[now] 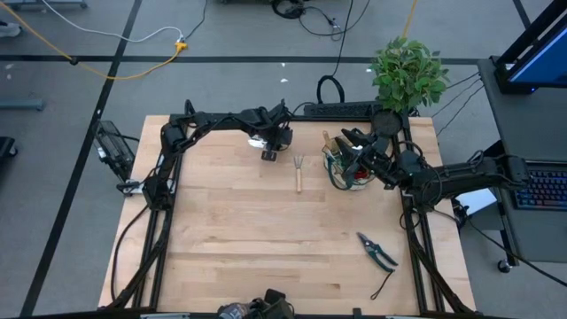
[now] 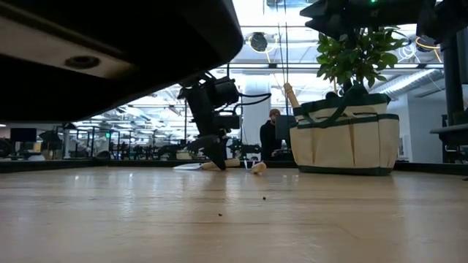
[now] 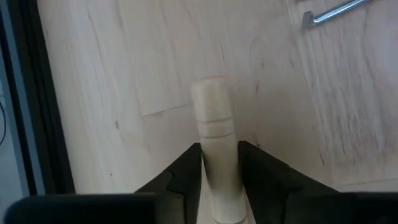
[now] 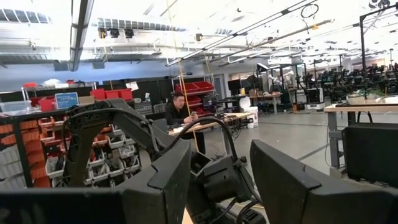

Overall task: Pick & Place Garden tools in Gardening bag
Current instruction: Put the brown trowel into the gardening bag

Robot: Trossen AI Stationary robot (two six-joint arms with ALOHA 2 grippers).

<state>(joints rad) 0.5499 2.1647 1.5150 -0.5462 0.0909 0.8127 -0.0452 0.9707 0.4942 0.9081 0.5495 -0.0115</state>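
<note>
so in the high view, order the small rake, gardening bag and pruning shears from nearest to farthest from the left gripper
From the left gripper:
1. Small rake, just to its right, mid-table.
2. Gardening bag, farther right, under the right gripper.
3. Pruning shears, near the table's front right.

1. The table is made of light wood.
2. The floor around it is grey, with dark lines across it.
3. A yellow cord and a white cord lie on the floor.
4. A leafy green plant stands at one far corner of the table.
5. A keyboard sits on a desk beside the table.
6. The room is big and bright, with long lights on the ceiling.
7. Red bins sit on shelves far back.
8. A person sits at a desk back there.
</note>
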